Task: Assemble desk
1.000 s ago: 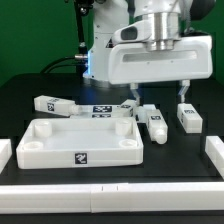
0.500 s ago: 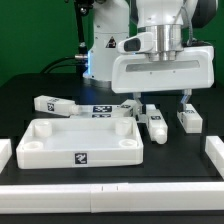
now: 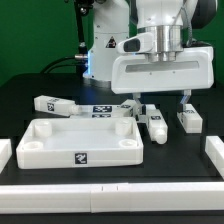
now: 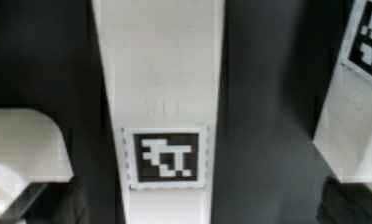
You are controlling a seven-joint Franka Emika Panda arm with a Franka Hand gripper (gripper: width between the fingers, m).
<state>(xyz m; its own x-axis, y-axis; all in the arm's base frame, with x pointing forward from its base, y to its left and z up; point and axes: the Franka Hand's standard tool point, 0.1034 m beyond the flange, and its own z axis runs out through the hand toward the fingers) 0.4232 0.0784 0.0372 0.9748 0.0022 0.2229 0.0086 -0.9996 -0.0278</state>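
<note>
The desk's white tray-like tabletop [image 3: 75, 140] lies at the front on the exterior view's left, and one corner of it shows in the wrist view [image 4: 19, 140]. Four white tagged legs lie on the black table: two behind the tabletop [image 3: 50, 103], one in the middle [image 3: 153, 122] and one further toward the exterior view's right [image 3: 188, 118]. My gripper [image 3: 158, 103] hangs open just above the middle leg, a finger on each side of it. In the wrist view that leg [image 4: 165, 110] runs between the open jaws [image 4: 186, 215], untouched. A neighbouring leg [image 4: 361, 80] lies beside it.
The marker board [image 3: 100, 111] lies flat behind the tabletop. White blocks stand at the exterior view's left [image 3: 5, 151] and right [image 3: 213, 155] table edges. A white bar [image 3: 110, 195] runs along the front. The robot's base [image 3: 100, 45] stands behind.
The gripper came down and shifted slightly toward the exterior view's right over the middle leg, then held still. Its jaws stayed open. The parts have not moved.
</note>
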